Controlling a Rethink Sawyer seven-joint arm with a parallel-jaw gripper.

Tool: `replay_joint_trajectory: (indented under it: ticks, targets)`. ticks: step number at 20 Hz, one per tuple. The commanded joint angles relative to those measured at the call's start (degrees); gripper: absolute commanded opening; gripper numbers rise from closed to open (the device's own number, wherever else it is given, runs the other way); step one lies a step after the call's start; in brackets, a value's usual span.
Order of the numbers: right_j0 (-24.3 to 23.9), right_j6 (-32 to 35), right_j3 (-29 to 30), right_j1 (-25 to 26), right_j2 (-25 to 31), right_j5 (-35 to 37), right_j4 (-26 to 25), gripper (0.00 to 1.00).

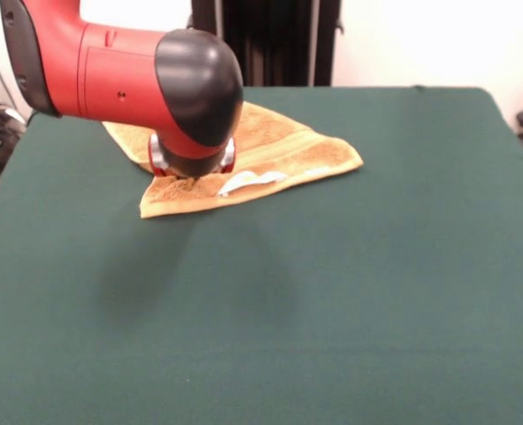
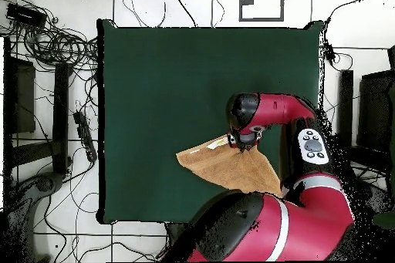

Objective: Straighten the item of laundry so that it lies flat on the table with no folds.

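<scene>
Upper centre of the table: towel lying folded into a triangle; gripper pressing on its near edge, finger state hidden; advisable: pinching top layer only, peeling open slowly

Towel under the arm, toward the table's far side

In the front view the towel lies on the table, left of centre; the arm's end sits over its left part; the label lies just right of it.
</scene>
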Motion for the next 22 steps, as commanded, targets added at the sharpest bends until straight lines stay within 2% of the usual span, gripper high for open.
replay_joint_trajectory:
  ticks: [1,7,22]
  targets:
    - [4.4,9.4,-9.6,9.9,12.2,-33.4,2.2,0.00]
    - [5.0,10.5,-9.3,8.6,11.0,-29.7,2.4,0.00]
    - [5.9,9.9,-13.6,10.5,11.7,-24.3,3.7,0.00]
